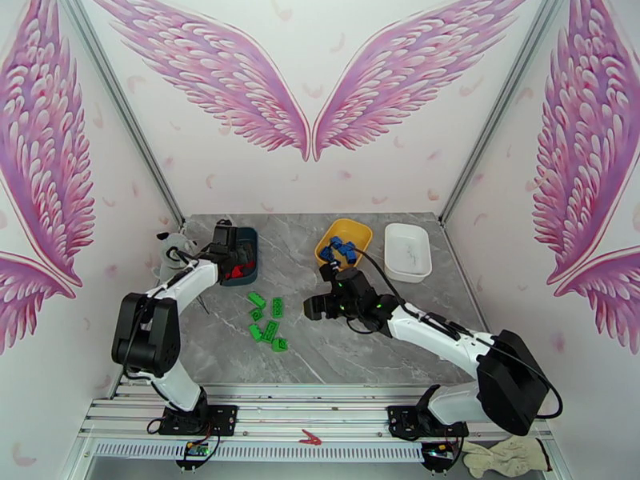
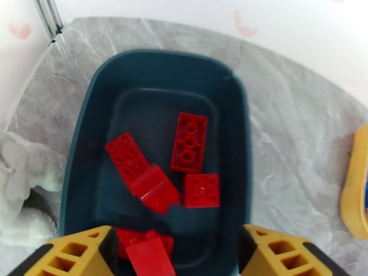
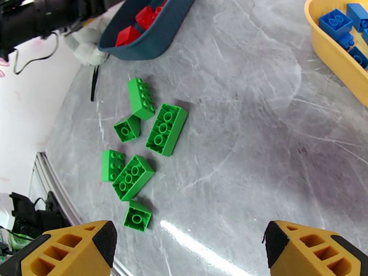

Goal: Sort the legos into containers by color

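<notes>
Here, the left gripper (image 2: 177, 248) hangs over the near end of the teal tray (image 2: 240, 134), jaws apart and gripping nothing. One red brick (image 2: 149, 259) sits loose between them, and more red bricks (image 2: 188, 142) lie ahead in the tray. The right gripper (image 3: 191, 244), wide open and empty, hovers over the table (image 3: 257, 134) with six green bricks (image 3: 166, 129) ahead to its left, some touching. Closing on that cluster may well catch two bricks or knock neighbours away.

Pink-winged white walls (image 1: 320, 190), grey marble tabletop (image 1: 344, 363)
</notes>
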`<state>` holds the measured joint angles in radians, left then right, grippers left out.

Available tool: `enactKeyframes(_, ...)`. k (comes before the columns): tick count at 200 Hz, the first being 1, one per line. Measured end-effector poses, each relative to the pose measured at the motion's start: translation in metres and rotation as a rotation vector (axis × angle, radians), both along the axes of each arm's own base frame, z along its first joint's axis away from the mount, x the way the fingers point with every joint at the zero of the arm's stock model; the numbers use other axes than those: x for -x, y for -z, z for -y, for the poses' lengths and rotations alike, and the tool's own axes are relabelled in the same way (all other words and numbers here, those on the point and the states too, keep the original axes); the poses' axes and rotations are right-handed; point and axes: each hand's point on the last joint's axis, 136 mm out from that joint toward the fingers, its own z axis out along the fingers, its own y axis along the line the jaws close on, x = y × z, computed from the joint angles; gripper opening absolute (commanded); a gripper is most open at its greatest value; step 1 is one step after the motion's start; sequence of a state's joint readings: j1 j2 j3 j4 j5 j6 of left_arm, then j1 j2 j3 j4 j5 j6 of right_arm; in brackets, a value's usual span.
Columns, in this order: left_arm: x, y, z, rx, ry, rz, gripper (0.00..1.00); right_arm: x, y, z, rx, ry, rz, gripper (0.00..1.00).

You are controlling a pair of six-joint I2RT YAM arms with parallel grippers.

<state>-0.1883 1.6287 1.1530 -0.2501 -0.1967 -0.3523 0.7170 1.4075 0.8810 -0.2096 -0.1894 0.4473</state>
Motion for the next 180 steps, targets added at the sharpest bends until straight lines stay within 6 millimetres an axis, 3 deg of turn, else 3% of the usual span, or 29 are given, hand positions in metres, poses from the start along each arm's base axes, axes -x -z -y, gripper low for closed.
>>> enactKeyframes(19,0.019,-0.035,0.008,0.024,0.022,0.083,0.71,0.002,0.003,-0.005,0.026,-0.011,-0.002,0.87)
enactKeyframes(44,0.061,-0.074,0.025,0.068,0.074,0.183,0.72,0.006,0.008,-0.015,0.066,-0.042,0.002,0.81)
enactKeyframes(78,0.122,-0.103,0.043,0.145,0.162,0.272,0.76,0.013,0.012,-0.03,0.11,-0.082,0.006,0.79)
enactKeyframes(91,0.145,-0.102,0.041,0.176,0.174,0.294,0.79,0.018,0.015,-0.036,0.131,-0.101,0.006,0.79)
enactKeyframes(122,0.189,-0.078,0.031,0.218,0.181,0.275,0.85,0.03,0.021,-0.054,0.178,-0.147,0.011,0.8)
enactKeyframes(180,0.201,-0.038,0.033,0.222,0.207,0.197,0.87,0.049,0.048,-0.075,0.283,-0.2,-0.03,0.83)
